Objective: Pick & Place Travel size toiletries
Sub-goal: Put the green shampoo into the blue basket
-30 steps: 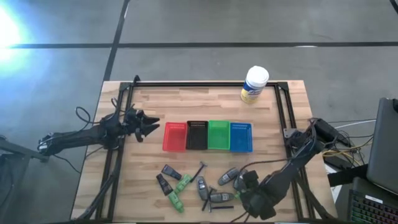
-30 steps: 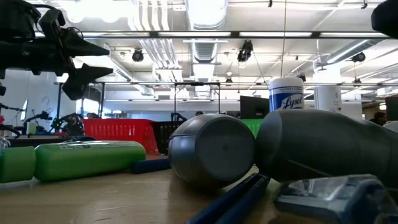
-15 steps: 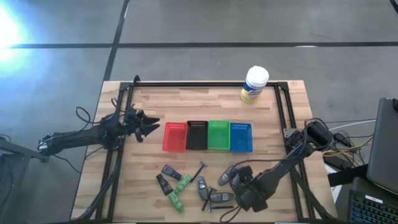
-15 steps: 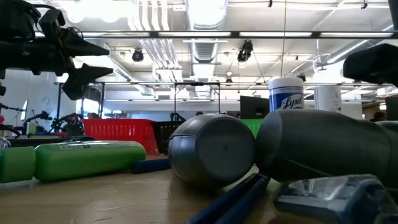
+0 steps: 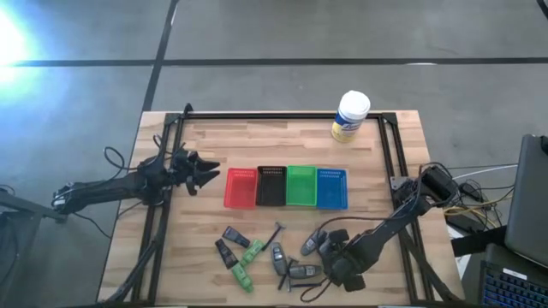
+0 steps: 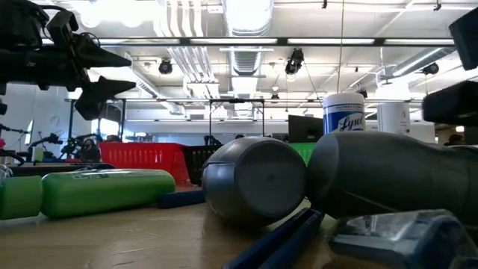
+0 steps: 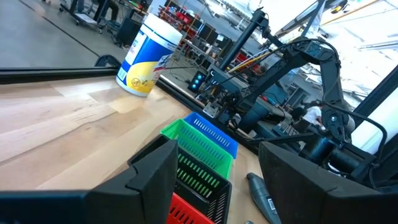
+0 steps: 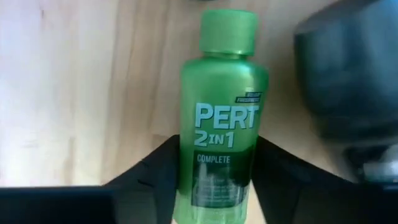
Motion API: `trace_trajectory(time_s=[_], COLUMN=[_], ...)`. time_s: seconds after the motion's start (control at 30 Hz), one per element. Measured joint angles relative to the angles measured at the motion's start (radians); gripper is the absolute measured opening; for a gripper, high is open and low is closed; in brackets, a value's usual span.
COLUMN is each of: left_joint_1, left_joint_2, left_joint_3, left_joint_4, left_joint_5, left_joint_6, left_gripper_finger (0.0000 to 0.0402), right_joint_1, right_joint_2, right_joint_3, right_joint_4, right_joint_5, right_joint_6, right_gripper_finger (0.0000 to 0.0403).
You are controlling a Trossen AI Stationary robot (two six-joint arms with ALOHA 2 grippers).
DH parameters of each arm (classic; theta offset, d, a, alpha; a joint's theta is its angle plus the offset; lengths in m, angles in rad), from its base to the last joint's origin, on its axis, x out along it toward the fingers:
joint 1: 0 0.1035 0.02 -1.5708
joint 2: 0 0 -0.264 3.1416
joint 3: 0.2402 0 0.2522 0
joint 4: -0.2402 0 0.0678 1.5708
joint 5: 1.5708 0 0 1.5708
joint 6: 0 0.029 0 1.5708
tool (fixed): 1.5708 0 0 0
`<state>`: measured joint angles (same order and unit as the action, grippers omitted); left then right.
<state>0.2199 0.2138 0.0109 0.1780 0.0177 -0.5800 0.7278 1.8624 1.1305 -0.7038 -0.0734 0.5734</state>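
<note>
My right gripper (image 5: 336,257) is near the table's near edge, among the scattered toiletries, closing on a bright green "PERT 2in1" bottle (image 8: 221,118). Lying flat on the wood nearby are black tubes (image 5: 234,237), green tubes (image 5: 252,251), grey oval bottles (image 5: 312,242) and a thin black stick (image 5: 276,233). In the low view a green tube (image 6: 104,190) and two grey bottles (image 6: 254,179) lie close to the camera. My left gripper (image 5: 204,175) hovers open at the table's left, beside the red bin, and touches nothing. My right gripper has the green bottle's lower body (image 8: 186,180) between its two fingers (image 8: 155,174), one on each side. The fingers point down at the bottle, whose green cap (image 8: 227,31) points away from the wrist. Whether the bottle is clear of the table I cannot tell.
A row of red (image 5: 241,187), black (image 5: 271,186), green (image 5: 301,186) and blue (image 5: 332,187) bins sits mid-table. A white-and-yellow canister (image 5: 350,116) stands at the far edge. A black frame rail (image 5: 282,115) runs round the table. Bare wood lies between bins and far rail.
My right gripper has moved a little toward the table's left and far edges, closer to the grey bottles. In the low view its dark body has come farther into the picture at the right. The left arm and the loose toiletries have stayed still.
</note>
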Motion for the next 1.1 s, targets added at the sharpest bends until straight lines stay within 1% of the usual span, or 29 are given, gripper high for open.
trace_trajectory(time_s=[0.1,0.17,0.27,0.33,0.43,0.53,0.6,0.7,0.77,0.87,0.93,1.0,1.1], left_joint_1=[0.000,0.000,0.000,0.000,0.001,0.001,0.001,0.001,0.001,0.000,0.000,0.000,0.000], left_joint_2=[0.000,0.000,0.000,0.000,0.000,0.000,0.000,0.000,0.000,0.000,0.000,0.000,0.000], left_joint_3=[0.000,0.000,0.000,0.000,0.000,0.000,0.000,0.000,0.000,0.000,0.000,0.000,0.000], left_joint_4=[0.000,0.000,0.000,0.000,0.000,-0.002,-0.002,-0.002,-0.002,-0.003,-0.003,-0.003,-0.003], left_joint_5=[0.000,0.000,0.000,0.000,0.000,0.000,0.000,0.000,0.000,0.000,0.000,0.000,0.000], left_joint_6=[0.000,0.000,0.000,0.000,0.000,0.000,0.000,0.000,0.000,0.000,0.000,0.000,0.000], left_gripper_finger=[0.0229,0.0229,0.0229,0.0229,0.0229,0.0229,0.0229,0.0229,0.0229,0.0229,0.0229,0.0229,0.0229], right_joint_1=[0.008,0.019,0.044,0.062,0.079,0.010,-0.079,-0.239,-0.341,-0.477,-0.548,-0.600,-0.649], right_joint_2=[-0.003,-0.029,-0.116,-0.188,-0.320,-0.454,-0.523,-0.608,-0.641,-0.657,-0.652,-0.632,-0.597], right_joint_3=[0.020,0.041,0.071,0.070,0.026,-0.075,-0.142,-0.210,-0.249,-0.295,-0.317,-0.331,-0.333], right_joint_4=[-0.006,-0.023,-0.040,-0.090,-0.151,-0.146,-0.148,-0.144,-0.144,-0.101,-0.062,-0.049,-0.044], right_joint_5=[-0.058,-0.082,-0.079,-0.030,0.097,0.223,0.302,0.371,0.372,0.328,0.294,0.277,0.232], right_joint_6=[0.089,0.176,0.349,0.526,0.879,1.164,1.264,1.288,1.259,1.190,1.137,1.102,1.062], right_gripper_finger=[0.0115,0.0111,0.0111,0.0110,0.0117,0.0119,0.0118,0.0117,0.0121,0.0131,0.0141,0.0157,0.0193])
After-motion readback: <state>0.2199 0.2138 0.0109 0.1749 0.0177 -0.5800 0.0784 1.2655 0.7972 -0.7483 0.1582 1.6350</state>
